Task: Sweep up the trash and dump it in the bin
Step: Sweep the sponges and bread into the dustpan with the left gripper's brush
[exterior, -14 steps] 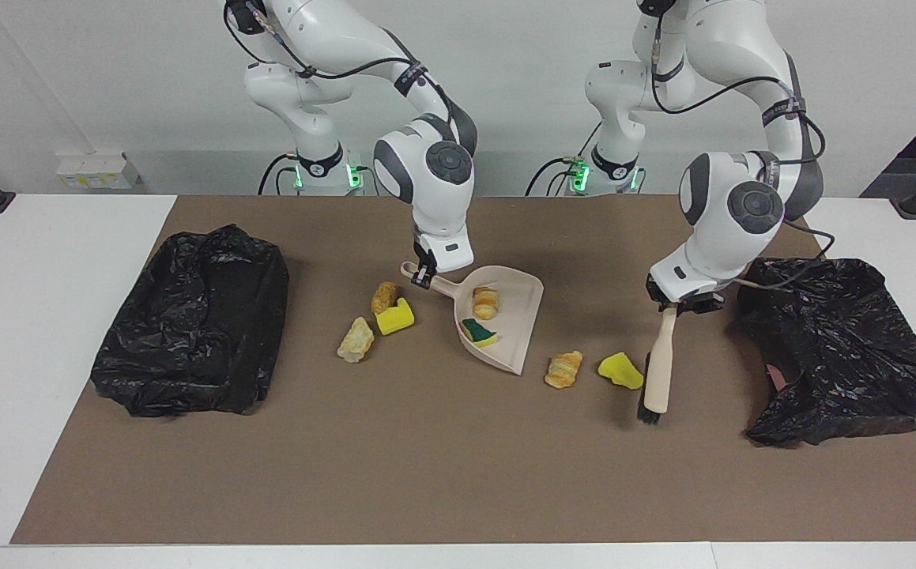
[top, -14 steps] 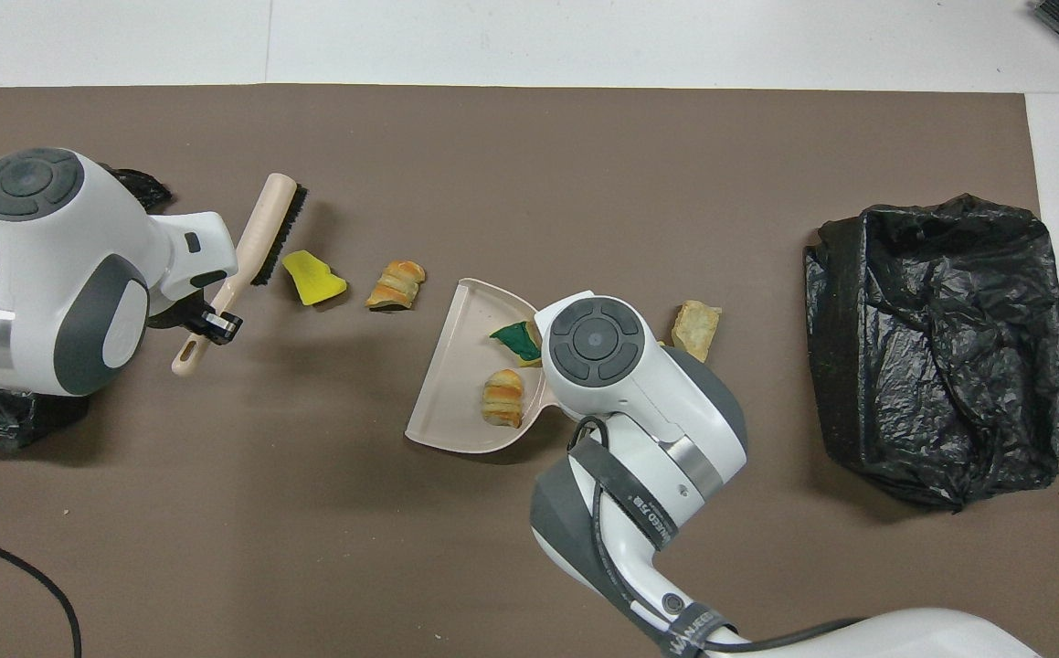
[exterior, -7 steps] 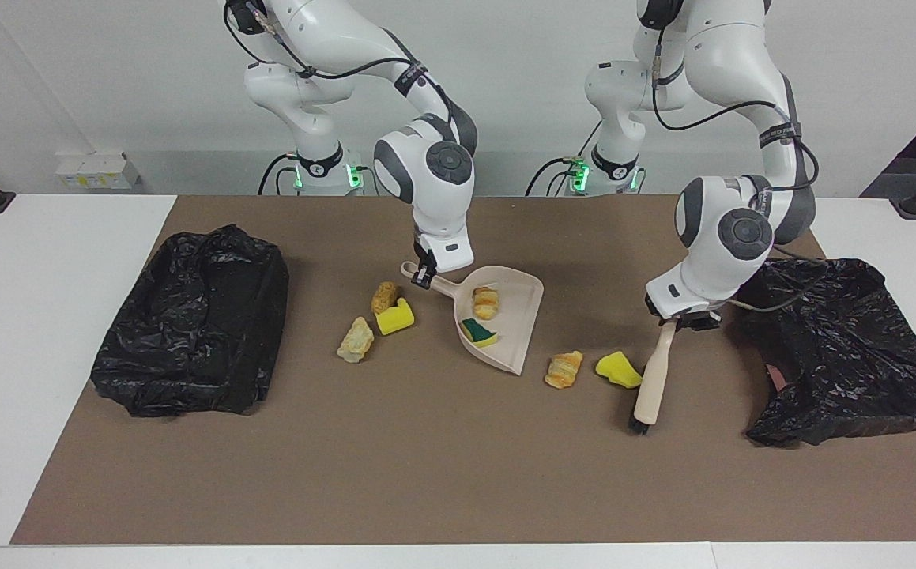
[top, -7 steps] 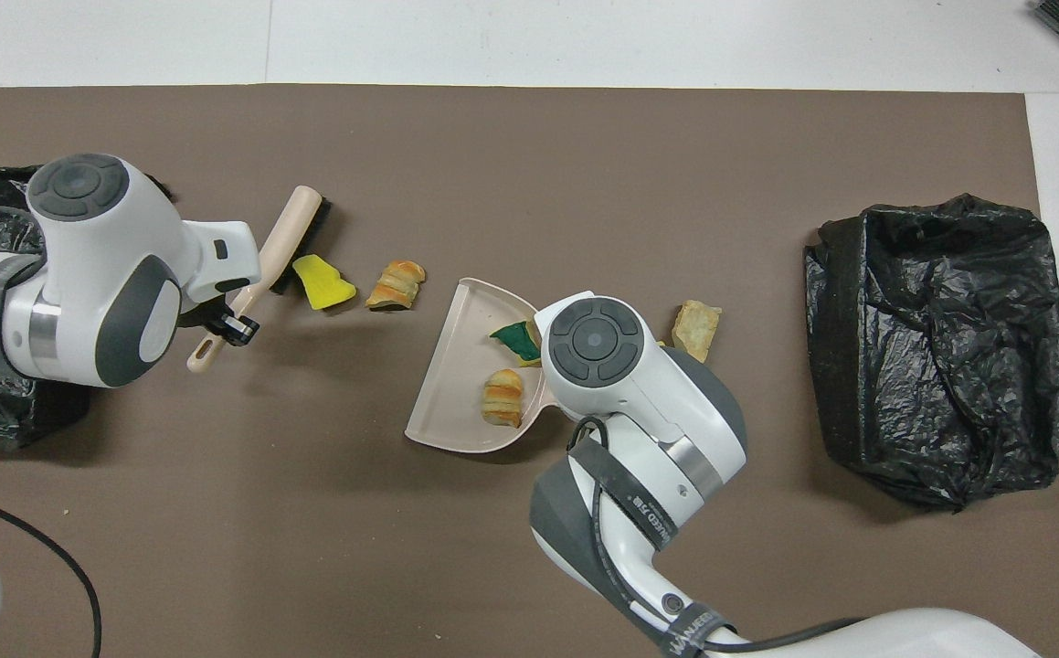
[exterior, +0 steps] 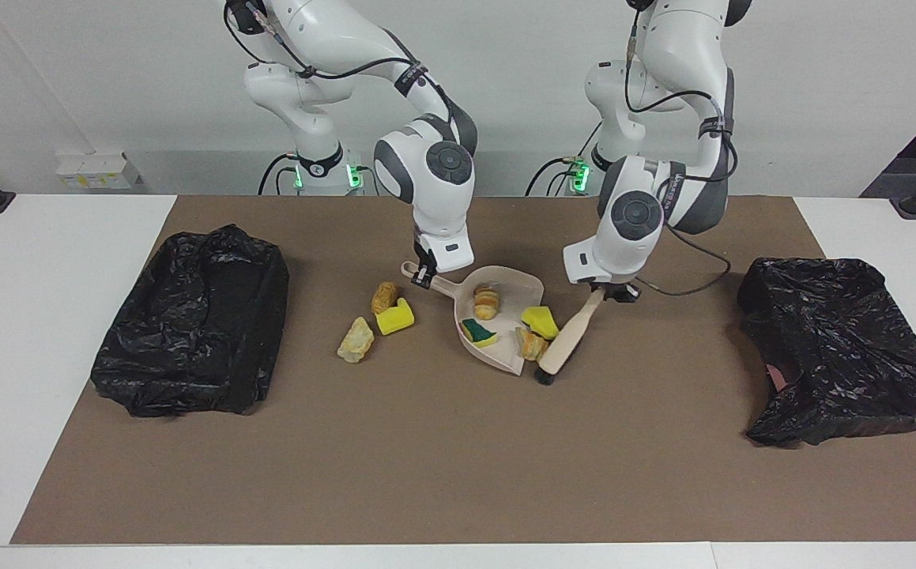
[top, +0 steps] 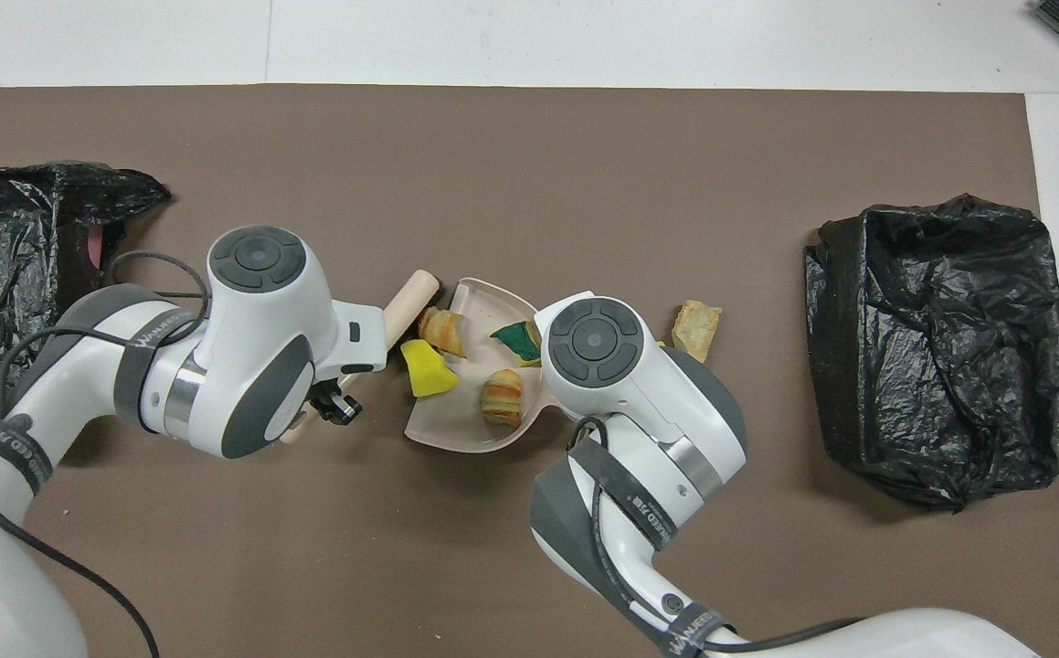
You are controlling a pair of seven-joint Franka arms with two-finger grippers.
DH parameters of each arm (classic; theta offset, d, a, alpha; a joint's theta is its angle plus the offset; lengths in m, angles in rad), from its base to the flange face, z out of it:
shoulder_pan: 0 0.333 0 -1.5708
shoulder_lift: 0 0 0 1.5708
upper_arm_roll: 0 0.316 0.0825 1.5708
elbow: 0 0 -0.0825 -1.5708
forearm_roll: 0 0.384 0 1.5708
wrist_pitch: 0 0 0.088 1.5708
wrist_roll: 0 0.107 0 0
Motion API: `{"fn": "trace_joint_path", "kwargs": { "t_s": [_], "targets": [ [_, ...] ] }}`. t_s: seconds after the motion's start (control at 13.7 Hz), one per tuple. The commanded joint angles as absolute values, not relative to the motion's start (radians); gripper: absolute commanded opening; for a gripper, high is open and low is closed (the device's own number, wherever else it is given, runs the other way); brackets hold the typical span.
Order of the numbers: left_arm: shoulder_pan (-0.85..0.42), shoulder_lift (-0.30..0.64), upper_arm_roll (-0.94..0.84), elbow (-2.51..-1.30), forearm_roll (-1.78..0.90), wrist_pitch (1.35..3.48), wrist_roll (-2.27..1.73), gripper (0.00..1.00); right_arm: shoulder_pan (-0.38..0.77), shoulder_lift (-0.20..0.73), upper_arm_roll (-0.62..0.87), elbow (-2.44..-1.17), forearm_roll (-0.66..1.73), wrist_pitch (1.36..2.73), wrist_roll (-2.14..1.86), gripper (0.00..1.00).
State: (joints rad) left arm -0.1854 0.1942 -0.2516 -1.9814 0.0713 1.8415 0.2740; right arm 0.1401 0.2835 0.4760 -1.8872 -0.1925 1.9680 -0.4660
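Note:
My right gripper (exterior: pixel 424 276) is shut on the handle of the beige dustpan (exterior: pixel 517 284), which lies flat mid-table. My left gripper (exterior: pixel 614 292) is shut on the handle of the beige brush (exterior: pixel 564 341), whose head rests at the pan's open lip. In the pan lie trash pieces: a pastry (exterior: pixel 487 302), a green-yellow sponge (exterior: pixel 478 332) and a yellow sponge (exterior: pixel 540 320). Another pastry (exterior: pixel 531 343) sits at the lip. Beside the pan's handle, on the mat, lie a brown pastry (exterior: pixel 384 297), a yellow sponge (exterior: pixel 396 318) and a pale pastry (exterior: pixel 356 340). My right gripper is hidden under its wrist in the overhead view.
A bin lined with a black bag (exterior: pixel 193 320) stands toward the right arm's end of the table. Another black-bagged bin (exterior: pixel 837 348) stands toward the left arm's end. A brown mat (exterior: pixel 426 458) covers the table.
My left arm swept the brush toward the dustpan, pushing the yellow sponge and a pastry from the mat to the pan's mouth. The right arm and dustpan stayed still.

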Motion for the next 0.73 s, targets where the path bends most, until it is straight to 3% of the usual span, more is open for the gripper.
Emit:
{"fn": "trace_joint_path", "kwargs": {
  "t_s": [0.0,0.22,0.65],
  "targets": [
    [-0.225,0.105,-0.287,-2.022,-0.007,1.767,0.142,0.0,0.132,0.284,0.485,-1.902,-0.204,2.002,-0.426,0.0],
    [-0.232,0.062,-0.281,-2.008,-0.159,1.766,-0.108,0.0,0.132,0.284,0.485,-1.902,-0.204,2.003,-0.428,0.0],
    [-0.222,-0.007,-0.23,-1.993,-0.167,1.731,-0.252,0.0,0.127,0.285,0.483,-1.899,-0.204,1.999,-0.445,0.0]
  ]
}}
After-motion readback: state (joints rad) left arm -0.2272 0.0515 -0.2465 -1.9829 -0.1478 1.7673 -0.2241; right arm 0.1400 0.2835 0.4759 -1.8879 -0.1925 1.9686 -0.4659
